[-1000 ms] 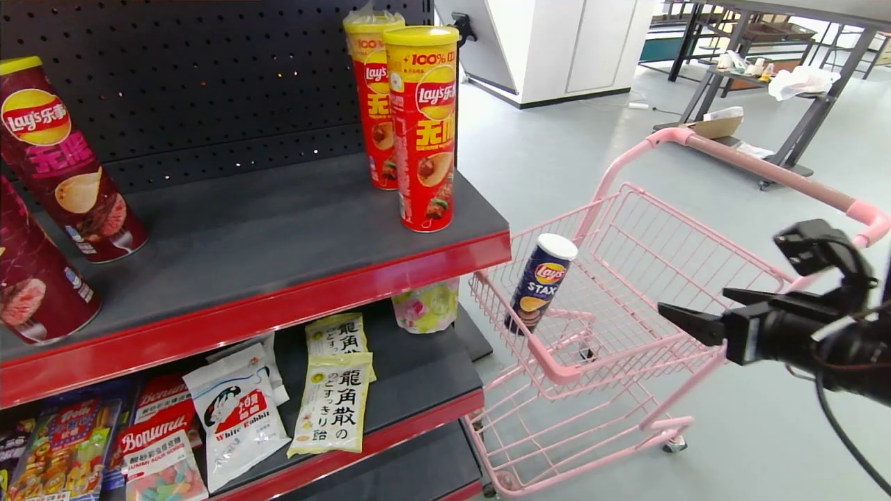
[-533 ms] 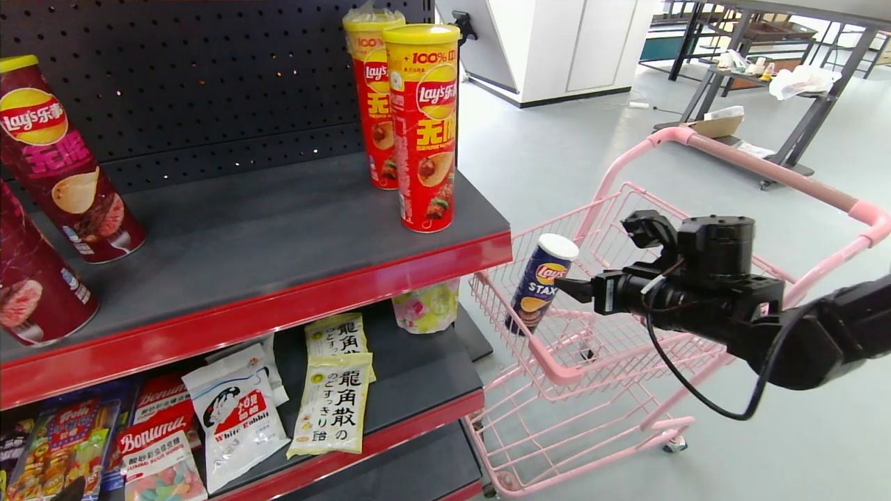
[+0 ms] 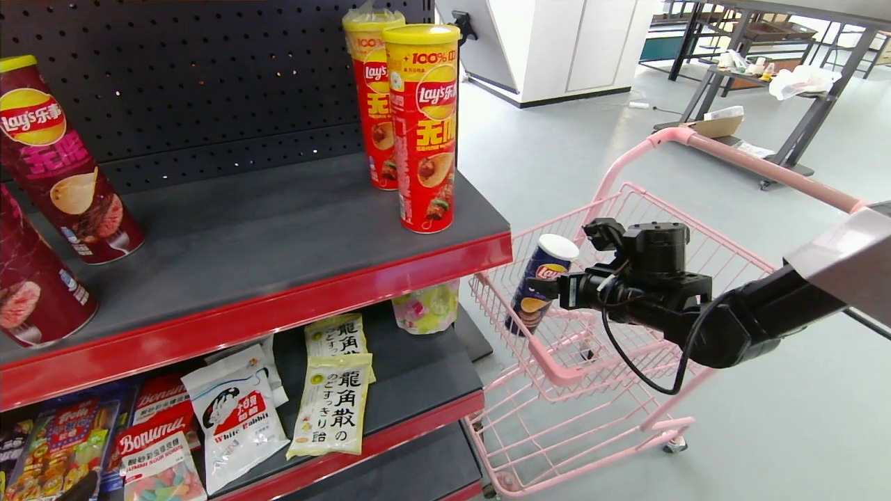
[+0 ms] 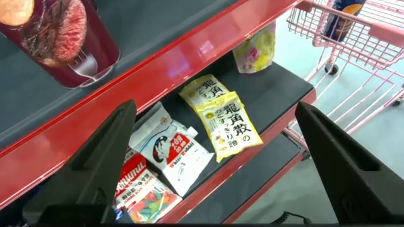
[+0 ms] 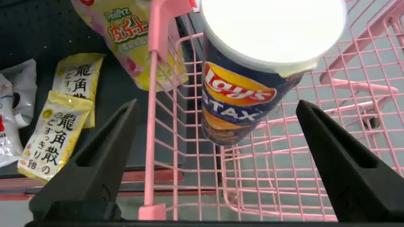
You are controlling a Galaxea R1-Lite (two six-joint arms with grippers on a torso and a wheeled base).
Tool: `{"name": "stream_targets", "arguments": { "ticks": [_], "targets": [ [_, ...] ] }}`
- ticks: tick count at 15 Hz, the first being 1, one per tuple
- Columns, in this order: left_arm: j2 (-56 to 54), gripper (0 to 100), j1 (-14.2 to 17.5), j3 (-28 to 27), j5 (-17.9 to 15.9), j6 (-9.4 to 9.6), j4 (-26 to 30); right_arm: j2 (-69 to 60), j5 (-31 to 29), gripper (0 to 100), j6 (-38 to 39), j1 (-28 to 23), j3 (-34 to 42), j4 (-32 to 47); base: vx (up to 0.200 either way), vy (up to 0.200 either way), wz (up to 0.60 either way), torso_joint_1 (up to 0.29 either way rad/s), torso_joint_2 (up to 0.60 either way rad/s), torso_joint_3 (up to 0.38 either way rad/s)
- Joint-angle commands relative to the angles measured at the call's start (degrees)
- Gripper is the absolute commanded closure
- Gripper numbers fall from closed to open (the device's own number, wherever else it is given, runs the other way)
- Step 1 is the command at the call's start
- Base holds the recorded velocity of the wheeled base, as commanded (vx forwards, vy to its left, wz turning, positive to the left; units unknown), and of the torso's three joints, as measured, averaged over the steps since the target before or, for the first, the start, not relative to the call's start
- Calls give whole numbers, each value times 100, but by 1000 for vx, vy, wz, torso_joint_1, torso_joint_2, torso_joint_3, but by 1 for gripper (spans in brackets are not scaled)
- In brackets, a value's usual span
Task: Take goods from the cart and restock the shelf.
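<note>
— So, how many cans?
— One blue can [image 3: 541, 282] in the single pink cart [image 3: 557, 365]; two red cans [image 3: 422, 129] and two maroon cans [image 3: 66, 160] on the shelf [image 3: 278, 229].
— Its look?
— Dark tube, white lid, standing tilted, lid uppermost.
— Grippers?
— Right gripper [image 5: 216, 107] spread wide, can between its fingers, not touching. Left gripper [image 4: 214, 106] agape too.

The can [image 3: 532, 305] leans inside the cart [image 3: 551, 363], in its corner nearest the shelf [image 3: 278, 229], which stands left of the cart. The right claw [image 3: 546, 285] hangs over the cart, just beside the can.
</note>
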Motion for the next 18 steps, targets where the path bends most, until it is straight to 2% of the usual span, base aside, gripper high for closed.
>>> {"name": "stream_targets", "arguments": {
  "ticks": [1, 13, 14, 18],
  "targets": [
    [54, 0, 1, 4, 1, 6, -5, 372, -10, 0, 100, 11, -326, -9, 0, 0, 0, 0, 0, 0],
    [273, 0, 1, 4, -16, -3, -14, 1207, -185, 0, 188, -86, -1372, 0, 0, 0, 0, 0, 0, 0],
    [273, 0, 1, -5, -16, 6, -14, 1268, -185, 100, 197, -86, -1433, 0, 0, 0, 0, 0, 0, 0],
    [300, 0, 1, -5, -16, -3, -14, 1470, -177, 100, 197, -68, -1644, 0, 0, 0, 0, 0, 0, 0]
  ]
}}
